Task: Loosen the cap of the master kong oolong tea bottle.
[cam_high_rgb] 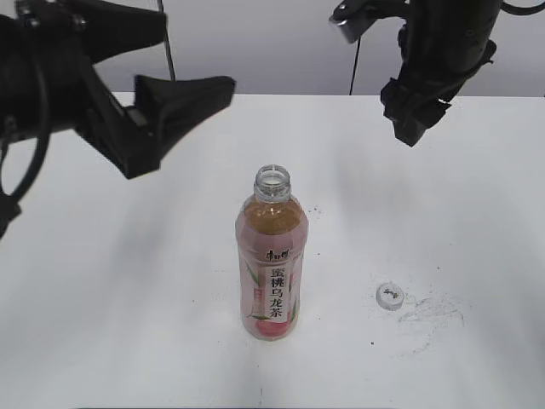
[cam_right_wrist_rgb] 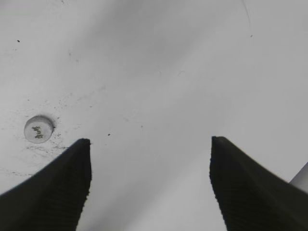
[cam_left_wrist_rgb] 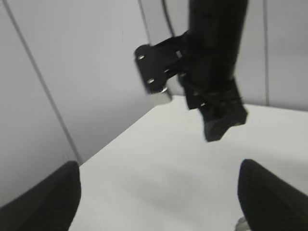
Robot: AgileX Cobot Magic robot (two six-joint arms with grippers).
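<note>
The master kong oolong tea bottle (cam_high_rgb: 272, 264) stands upright mid-table, with amber tea, a pink peach label and an open, capless neck. The small white cap (cam_high_rgb: 389, 296) lies flat on the table to the bottle's right, logo up. It also shows in the right wrist view (cam_right_wrist_rgb: 39, 129). My left gripper (cam_high_rgb: 183, 128) is open and empty, raised above the table's back left, well clear of the bottle. In the left wrist view (cam_left_wrist_rgb: 159, 192) only bare table lies between its fingers. My right gripper (cam_high_rgb: 413, 115) is open and empty, high at the back right; its fingers (cam_right_wrist_rgb: 150, 144) frame bare table.
The white table (cam_high_rgb: 128, 281) has dark scuff marks (cam_high_rgb: 430, 311) near the cap. A grey wall (cam_high_rgb: 281, 43) runs behind the far edge. The right arm (cam_left_wrist_rgb: 216, 96) hangs in the left wrist view.
</note>
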